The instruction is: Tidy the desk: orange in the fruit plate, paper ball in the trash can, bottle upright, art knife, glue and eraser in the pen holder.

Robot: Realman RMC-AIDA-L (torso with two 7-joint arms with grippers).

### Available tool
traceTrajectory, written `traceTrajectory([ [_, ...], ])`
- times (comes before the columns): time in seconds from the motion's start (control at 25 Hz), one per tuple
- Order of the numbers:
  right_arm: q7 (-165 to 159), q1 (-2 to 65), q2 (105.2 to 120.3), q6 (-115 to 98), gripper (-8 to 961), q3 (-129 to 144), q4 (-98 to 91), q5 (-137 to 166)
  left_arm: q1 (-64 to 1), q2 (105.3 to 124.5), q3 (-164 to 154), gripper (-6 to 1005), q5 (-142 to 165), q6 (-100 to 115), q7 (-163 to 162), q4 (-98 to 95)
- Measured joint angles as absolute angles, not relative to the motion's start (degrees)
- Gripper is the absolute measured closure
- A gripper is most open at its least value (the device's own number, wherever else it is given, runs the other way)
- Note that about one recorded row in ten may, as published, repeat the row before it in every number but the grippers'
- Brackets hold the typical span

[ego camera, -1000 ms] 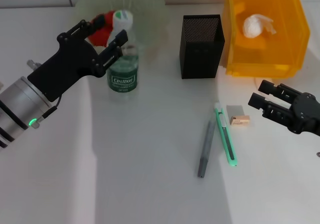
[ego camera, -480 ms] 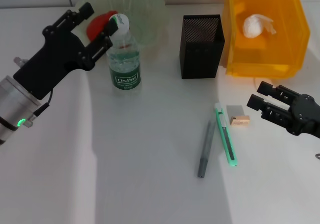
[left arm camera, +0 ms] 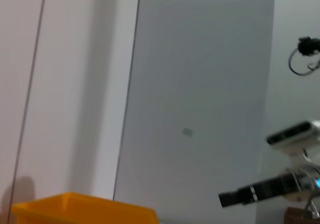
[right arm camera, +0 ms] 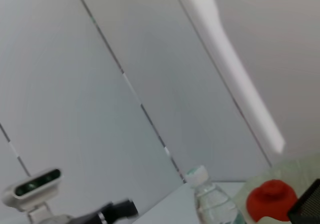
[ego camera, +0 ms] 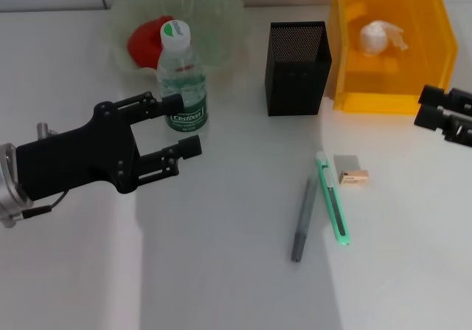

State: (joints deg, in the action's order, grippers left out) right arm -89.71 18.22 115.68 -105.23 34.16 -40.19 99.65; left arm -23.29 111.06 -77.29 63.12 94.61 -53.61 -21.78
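Note:
The clear bottle (ego camera: 181, 79) with a white cap stands upright in front of the green fruit plate (ego camera: 214, 9), which holds a red-orange fruit (ego camera: 146, 38). My left gripper (ego camera: 182, 125) is open and empty, just in front of the bottle and apart from it. The green art knife (ego camera: 333, 197), a grey pen-shaped stick (ego camera: 304, 219) and the eraser (ego camera: 352, 176) lie on the table in front of the black mesh pen holder (ego camera: 297, 68). The paper ball (ego camera: 380, 38) lies in the yellow bin (ego camera: 391, 97). My right gripper (ego camera: 426, 105) is open at the right edge. The right wrist view shows the bottle (right arm camera: 212, 201) and fruit (right arm camera: 270, 200).
A small grey shadow (ego camera: 345, 162) lies next to the eraser. The left wrist view shows the yellow bin's rim (left arm camera: 85, 208) and a wall. The black pen holder's corner (right arm camera: 307, 210) shows in the right wrist view.
My left gripper has let go of the bottle and drawn back toward the front; the bottle stands upright. My right gripper has risen a little at the far right.

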Motion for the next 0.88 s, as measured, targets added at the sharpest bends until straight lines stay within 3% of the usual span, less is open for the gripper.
traceTrajectory([
  [0.16,-107.8,22.2,113.9,-110.0,252,34.8,-56.0,106.1,-23.2,111.2,-75.1,332,67.2,94.3,-56.1,-22.6],
  [0.32,-123.5,29.2,113.36,-114.5,252,37.4,-70.4,122.0,-23.2,110.74,-72.3,213,75.8,93.2,-65.0,-24.0],
  [0.6,-137.0,38.7,115.83,-115.5,253,51.9,-81.2,143.7,-21.6,111.58,-67.5,216,79.9,92.9,-67.2,-27.5],
  [0.64,-139.4,40.6,117.13,-114.7,253,55.5,-81.0,147.9,-21.4,111.68,-67.3,217,80.0,92.9,-67.1,-27.5],
  [0.8,-142.7,43.0,118.94,-112.2,253,59.6,-79.8,154.0,-21.5,111.93,-67.0,218,80.0,91.9,-67.0,-27.6],
  [0.88,-145.0,44.5,119.15,-110.6,253,63.5,-78.2,156.6,-21.7,112.0,-67.0,218,80.1,91.0,-67.0,-27.6],
])
